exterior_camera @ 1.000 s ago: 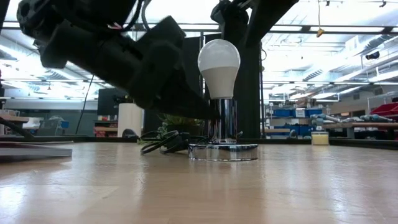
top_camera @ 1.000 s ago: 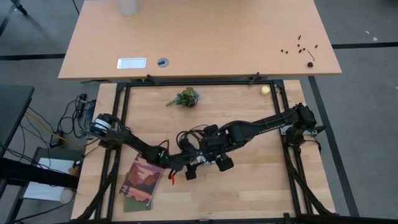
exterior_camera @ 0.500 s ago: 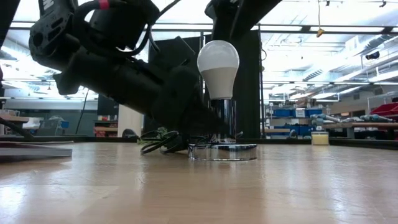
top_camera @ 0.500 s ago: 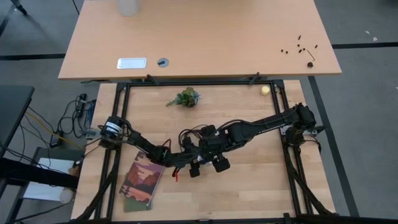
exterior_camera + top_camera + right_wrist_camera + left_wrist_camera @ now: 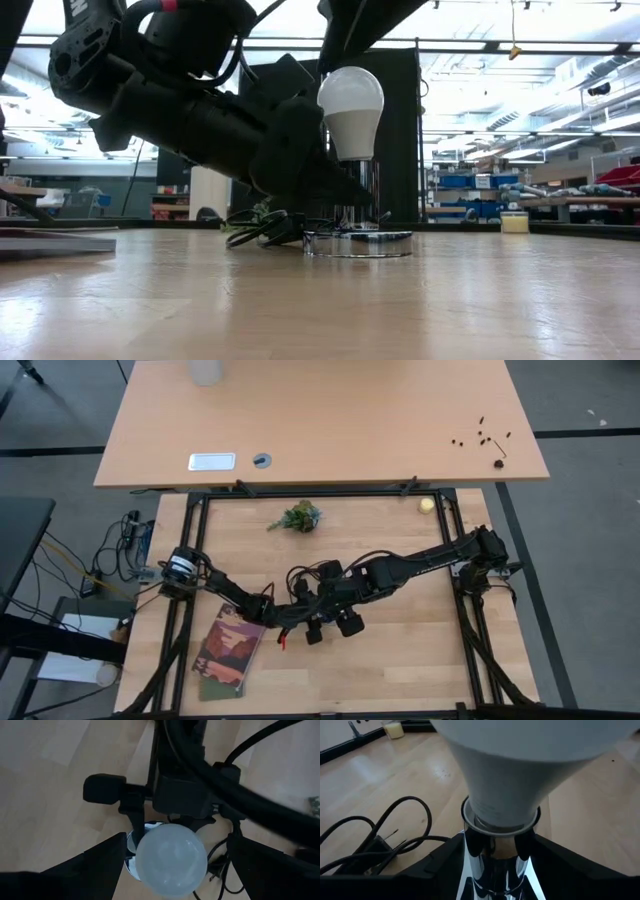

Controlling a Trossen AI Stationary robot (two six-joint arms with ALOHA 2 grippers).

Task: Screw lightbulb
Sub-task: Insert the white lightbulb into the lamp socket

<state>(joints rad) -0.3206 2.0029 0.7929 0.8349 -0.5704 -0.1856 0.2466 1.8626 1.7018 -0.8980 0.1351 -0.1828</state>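
I've got the lightbulb (image 5: 351, 112) upright in its chrome socket (image 5: 358, 205), directly beneath my spread right gripper (image 5: 165, 870). Left gripper (image 5: 497, 870) straddles the socket stem, jaws apart. Bulb's light, slick, fragile, I reckon: grip its widest part gently.

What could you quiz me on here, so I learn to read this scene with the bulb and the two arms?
1. True or false: the bulb lies flat on the table.
2. The bulb stands in: A) a chrome socket, B) a cup, C) a book.
3. Which tool hangs open above the bulb?

Key:
1. False, it stands upright.
2. A, the socket.
3. The right tool; the left tool is down at the socket.
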